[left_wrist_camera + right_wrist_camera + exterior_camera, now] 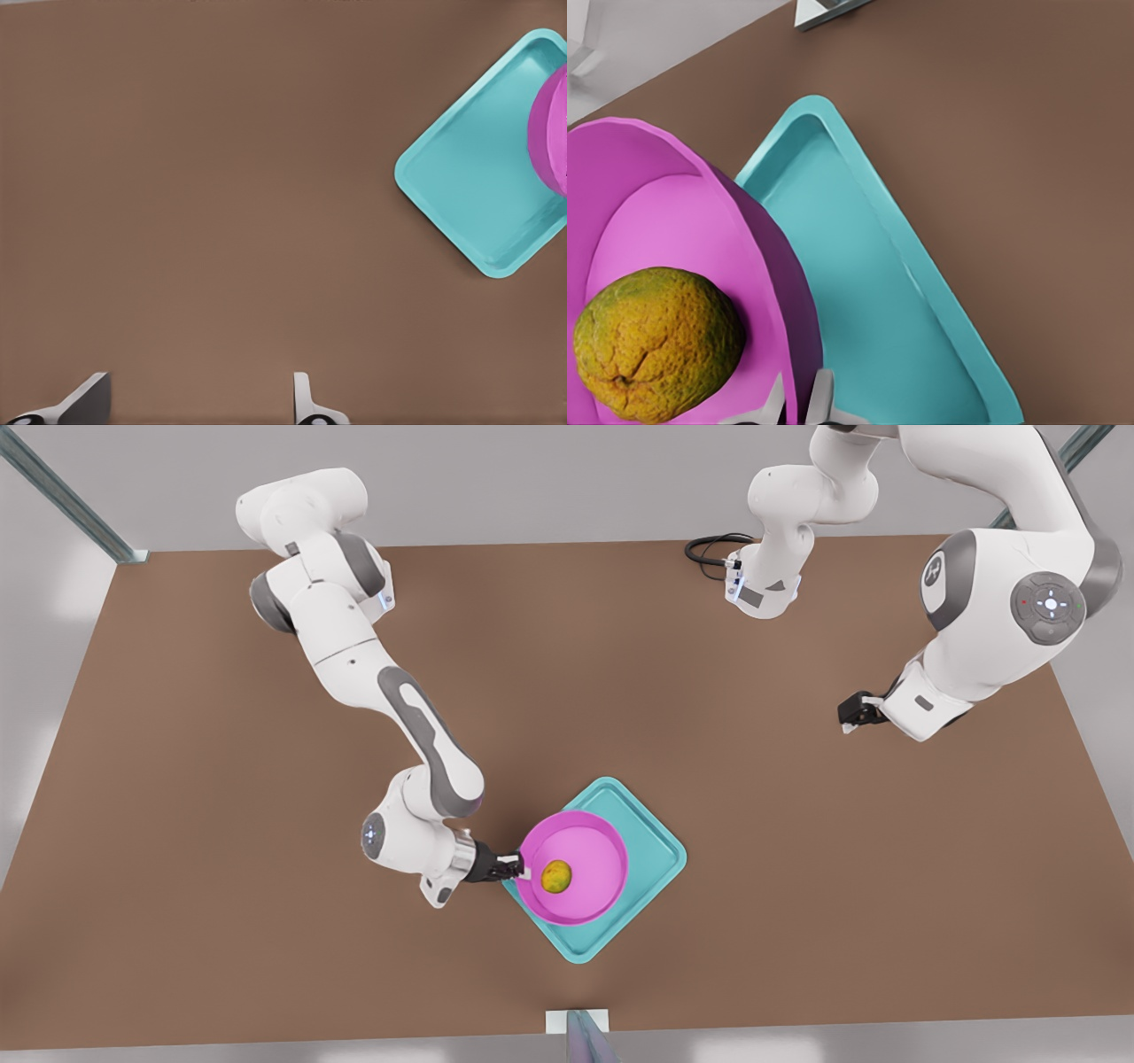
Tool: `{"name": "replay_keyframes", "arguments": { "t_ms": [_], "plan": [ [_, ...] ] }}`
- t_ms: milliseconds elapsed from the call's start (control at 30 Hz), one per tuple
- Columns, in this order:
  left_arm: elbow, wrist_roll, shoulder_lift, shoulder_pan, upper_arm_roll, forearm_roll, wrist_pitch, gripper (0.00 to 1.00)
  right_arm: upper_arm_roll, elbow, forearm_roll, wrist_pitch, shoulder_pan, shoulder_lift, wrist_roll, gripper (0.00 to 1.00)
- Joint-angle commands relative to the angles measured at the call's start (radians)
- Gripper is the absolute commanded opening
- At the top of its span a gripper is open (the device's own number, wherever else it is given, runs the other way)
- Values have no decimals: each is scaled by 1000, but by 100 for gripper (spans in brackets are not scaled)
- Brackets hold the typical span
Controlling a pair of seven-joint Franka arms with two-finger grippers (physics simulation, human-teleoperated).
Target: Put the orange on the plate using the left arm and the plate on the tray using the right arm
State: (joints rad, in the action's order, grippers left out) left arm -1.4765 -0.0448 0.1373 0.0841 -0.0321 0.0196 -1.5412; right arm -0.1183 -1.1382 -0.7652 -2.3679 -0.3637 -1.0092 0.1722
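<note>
Now right gripper (518,864) fingers clamp the plate (585,850) rim, orange (556,876) inside, plate over the tray (656,850). Left gripper (849,717) waits well apart above the desk (221,868), fingers apart.

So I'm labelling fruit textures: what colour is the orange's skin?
Yellow-orange mottled with greenish patches; the orange shows best in the right wrist view.

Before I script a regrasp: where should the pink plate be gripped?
Pinch the plate's upright rim, one finger inside, one outside, as the right gripper does, from the front view's left. The orange sits mid-dish, clear of that edge.
</note>
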Motion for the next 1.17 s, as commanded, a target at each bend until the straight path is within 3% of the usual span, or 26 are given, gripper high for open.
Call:
{"name": "replay_keyframes", "arguments": {
  "t_ms": [0,200,233,400,467,500,567,667,767,867,1133],
  "plan": [
    [1,-6,-1,-1,0,0,7,100,0,32,7,-11,-12,-29,-120,21],
    [2,2,5,-3,9,-1,6,100,2,89,9,-14,-43,-83,-118,24],
    [2,2,7,-3,9,-1,6,100,3,78,14,-16,-43,-77,-111,100],
    [2,11,8,-7,11,-1,4,100,2,18,14,-4,-40,15,-111,100],
    [2,11,10,-7,11,-3,1,100,3,-214,17,42,15,231,-117,100],
    [2,11,10,-7,11,-3,1,100,32,-365,91,229,74,351,-117,100],
    [2,11,8,-7,11,-3,3,100,117,-362,693,705,170,474,-109,100],
    [2,11,8,-9,11,-1,3,100,117,-299,915,865,289,695,-99,100],
    [2,11,10,-14,12,3,4,100,118,-311,916,917,305,888,-100,100],
    [10,11,19,-14,28,5,1,100,118,-331,916,978,304,971,-100,100],
    [10,10,25,-14,28,3,30,100,118,-333,914,1000,304,956,-102,100]
  ]
}}
